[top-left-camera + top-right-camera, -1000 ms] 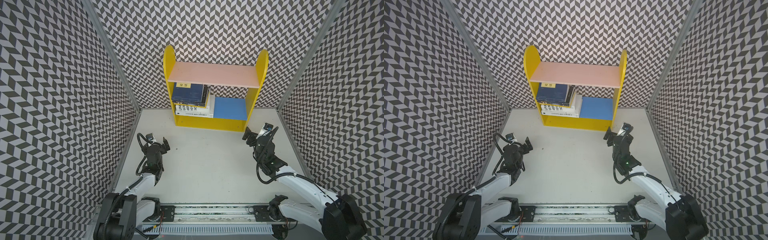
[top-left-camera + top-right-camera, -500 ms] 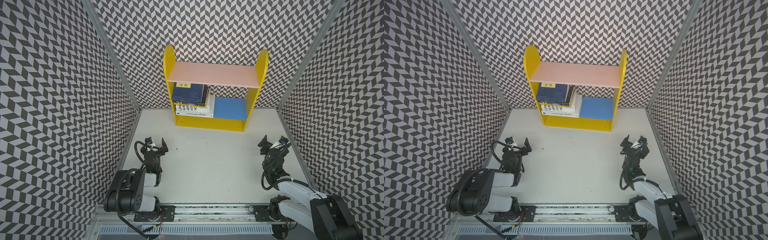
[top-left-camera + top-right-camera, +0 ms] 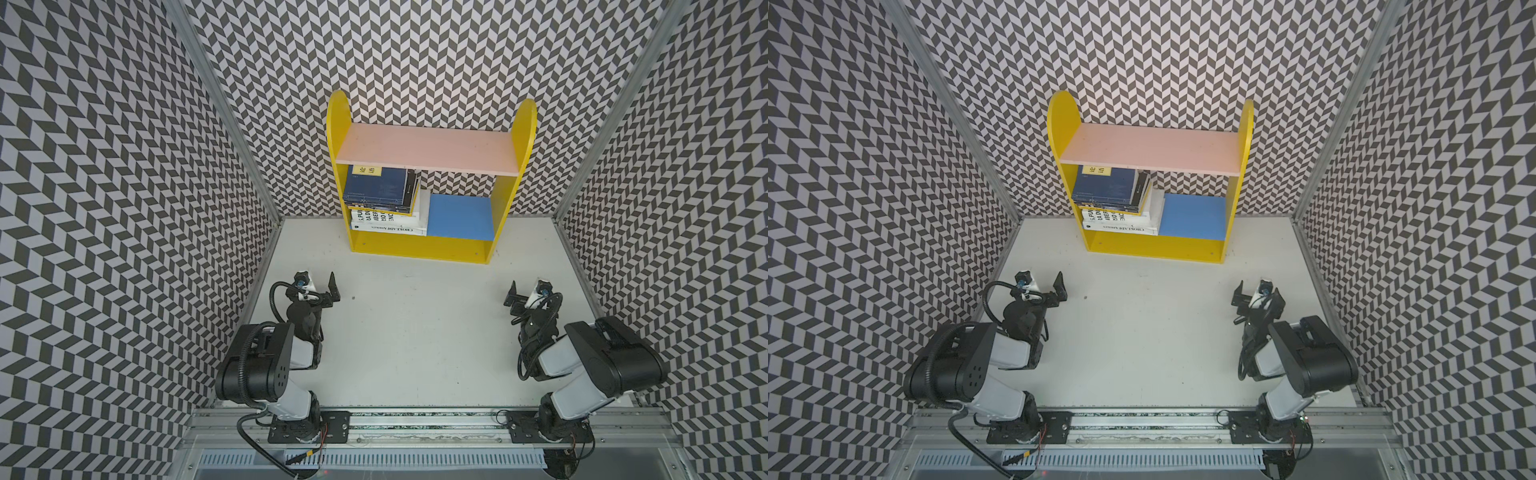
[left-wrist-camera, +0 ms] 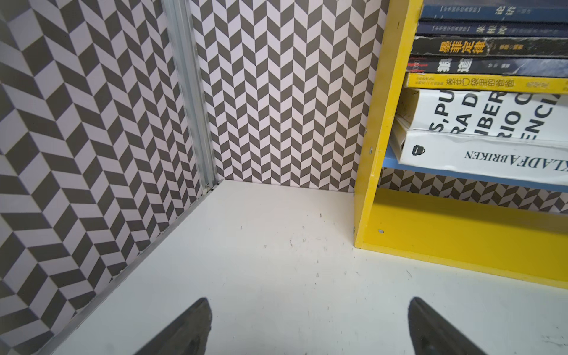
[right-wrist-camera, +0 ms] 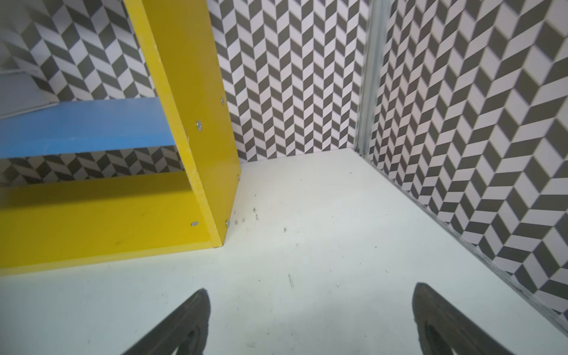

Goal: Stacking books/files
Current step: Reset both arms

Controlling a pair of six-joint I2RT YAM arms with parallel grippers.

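Black arms (image 3: pixel 266 365) (image 3: pixel 598 361) folded low; end effectors (image 4: pixel 307 310) (image 5: pixel 310 302) gaping.

The bookshelf (image 3: pixel 415 249) stands on the table (image 3: pixel 415 332), against the back wall. Inside it, the books (image 3: pixel 378 191) lie stacked flat on the left part of the lower board (image 3: pixel 459 216), under the upper board (image 3: pixel 428 149). In front of the bookshelf and well apart from it, the left gripper (image 3: pixel 318 289) is off its left corner and the right gripper (image 3: pixel 528 295) is off its right corner. The rail (image 3: pixel 415 419) lies farthest in front.
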